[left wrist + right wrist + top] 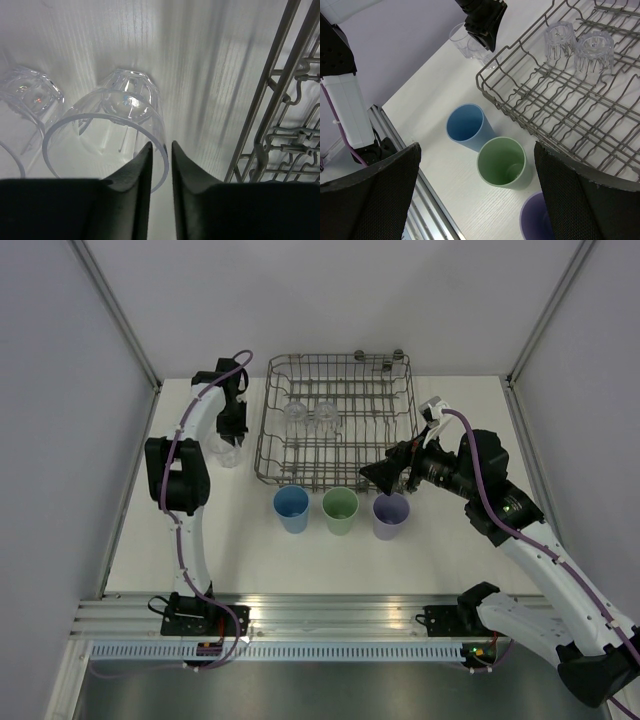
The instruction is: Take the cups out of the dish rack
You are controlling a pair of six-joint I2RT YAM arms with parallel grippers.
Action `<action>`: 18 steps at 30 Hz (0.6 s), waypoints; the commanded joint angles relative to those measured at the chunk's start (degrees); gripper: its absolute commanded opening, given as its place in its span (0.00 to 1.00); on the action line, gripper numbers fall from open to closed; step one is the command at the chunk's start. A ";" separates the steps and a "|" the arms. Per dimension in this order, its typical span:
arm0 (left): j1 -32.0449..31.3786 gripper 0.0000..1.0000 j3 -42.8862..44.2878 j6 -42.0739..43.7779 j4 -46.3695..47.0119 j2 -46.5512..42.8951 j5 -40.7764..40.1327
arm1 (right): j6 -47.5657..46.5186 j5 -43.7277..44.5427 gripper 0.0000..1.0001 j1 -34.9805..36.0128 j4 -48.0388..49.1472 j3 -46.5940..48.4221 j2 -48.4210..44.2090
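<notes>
No text, label, brand, number or sign can be read in any of the three views. The cups and the dish rack (336, 420) look unmarked, though the overhead view may be too coarse for fine print.

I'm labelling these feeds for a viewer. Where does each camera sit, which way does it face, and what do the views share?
Top external: above and behind the arms, looking down on the table, rack, both arms.
Left wrist: on the left arm, looking down past its nearly closed pincer at a clear glass beside the rack.
Right wrist: on the right arm, looking between its wide-open pincer at the blue cup, green cup and rack.
Shared: both wrist views show the rack and that glass.
</notes>
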 commanded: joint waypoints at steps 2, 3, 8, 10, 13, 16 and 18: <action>0.22 0.34 2.68 1.84 0.10 -1.16 -0.43 | 0.05 -1.15 0.98 0.01 2.29 -0.59 -0.81; 0.22 0.36 2.68 1.75 0.10 -1.51 -0.08 | 0.13 -1.23 0.98 0.01 2.38 -0.50 -0.81; 0.22 0.47 2.42 1.40 -0.43 -3.36 -0.16 | 0.14 -1.32 0.98 0.09 2.46 -0.50 -0.63; 0.22 0.50 2.24 0.97 -0.78 -4.76 -0.34 | 0.05 -1.24 0.98 0.09 2.46 -0.50 -0.54; 0.22 0.56 2.16 0.87 -1.04 -7.14 0.80 | -0.21 -0.97 0.98 0.01 2.46 -0.50 -0.28; 0.22 0.60 1.80 0.79 -0.96 -10.29 1.68 | -0.48 -0.88 0.98 0.01 2.64 -0.50 0.16; 0.22 0.66 1.63 0.79 -1.04 -11.79 2.82 | -0.57 -0.88 0.98 0.01 2.90 -0.50 0.33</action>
